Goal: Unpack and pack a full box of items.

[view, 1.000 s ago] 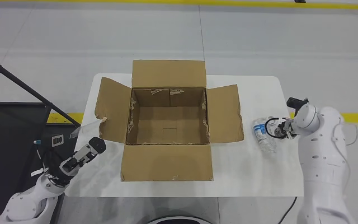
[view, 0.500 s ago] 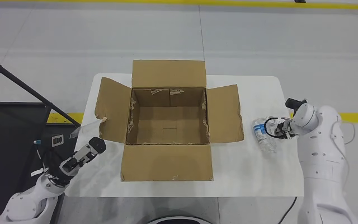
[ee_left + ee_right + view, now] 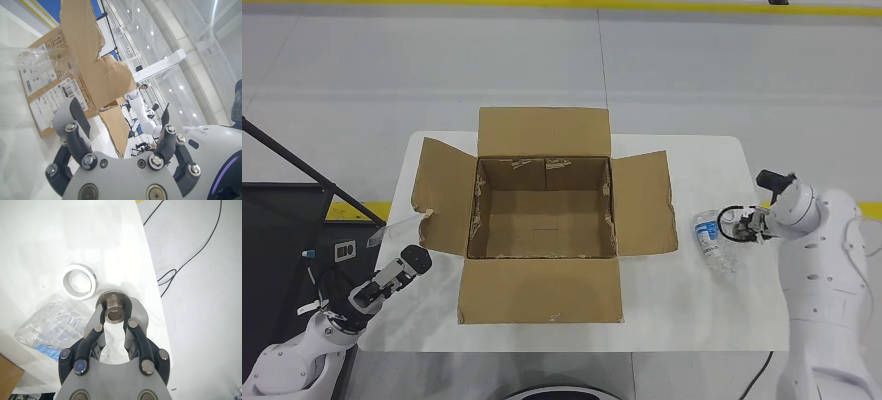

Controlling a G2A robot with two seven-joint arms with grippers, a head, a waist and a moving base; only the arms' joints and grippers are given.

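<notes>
Little has shifted in the past second: my right hand (image 3: 115, 313), at the surface's (image 3: 692, 290) 3 o'clock edge, edged slightly outward and just clamped the metal bushing (image 3: 113, 297) beside the bottle (image 3: 54, 325), so I judge the empty box (image 3: 545, 130) awaits packing, left hand (image 3: 121, 107) open.

Above me ceiling lamps (image 3: 152, 32) shine bright; my white table (image 3: 56, 228) glares softly, shadows are faint, straight lines bow near edges.

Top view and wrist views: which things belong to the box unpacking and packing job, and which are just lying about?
Job: cardboard box; metal bushing in the right gripper; silver ring; crushed plastic bottle.
Lying about: black cable on the floor; clear film by the box's flap.
</notes>
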